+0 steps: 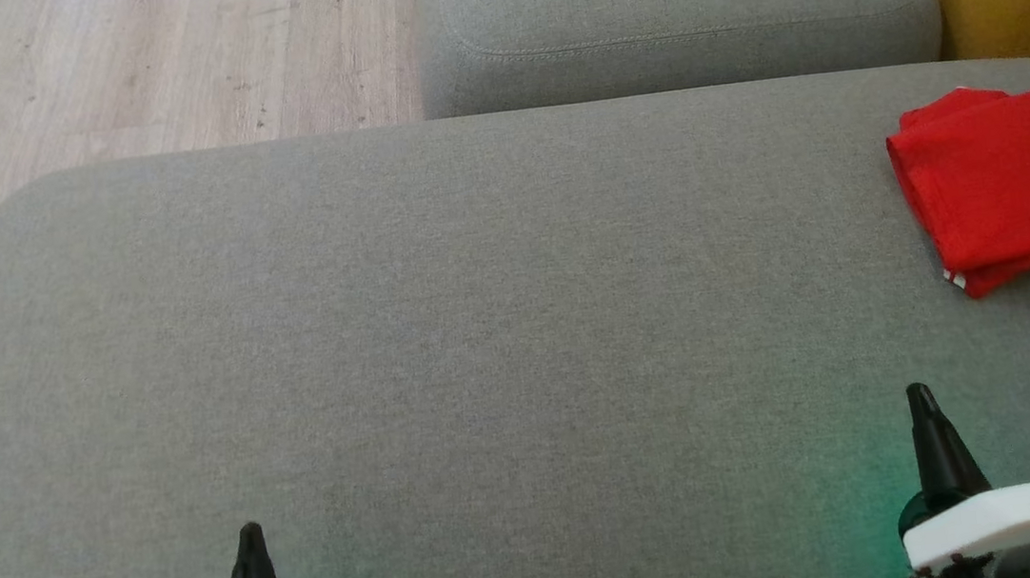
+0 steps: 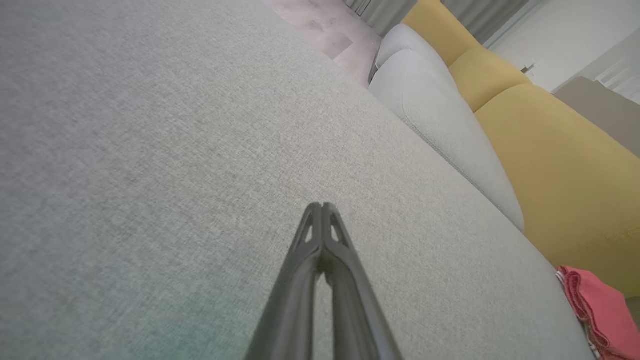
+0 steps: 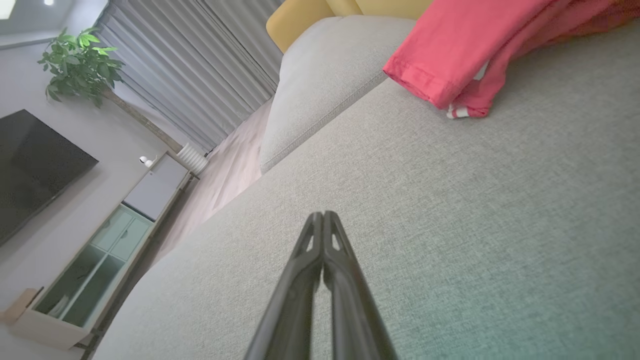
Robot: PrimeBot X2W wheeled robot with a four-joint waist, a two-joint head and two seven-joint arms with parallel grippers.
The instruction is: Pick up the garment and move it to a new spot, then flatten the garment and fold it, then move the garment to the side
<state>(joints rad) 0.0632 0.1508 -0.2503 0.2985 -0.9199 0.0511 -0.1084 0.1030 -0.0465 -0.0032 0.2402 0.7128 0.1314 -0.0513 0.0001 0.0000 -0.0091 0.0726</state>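
We see red garment (image 1: 1016, 179) folded into compact stack, layered edges turned toward us. White trim shows at its near corner; dark print on top is cut off by frame edge. It lies at far right of grey seat cushion (image 1: 443, 335), near back edge. Our left gripper (image 1: 250, 530) and right gripper (image 1: 917, 392) are both pinched closed, holding nothing, well apart from garment.

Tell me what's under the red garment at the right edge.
The red garment lies folded on the grey cushion. Anything tucked beneath its layers is hidden by the fabric.
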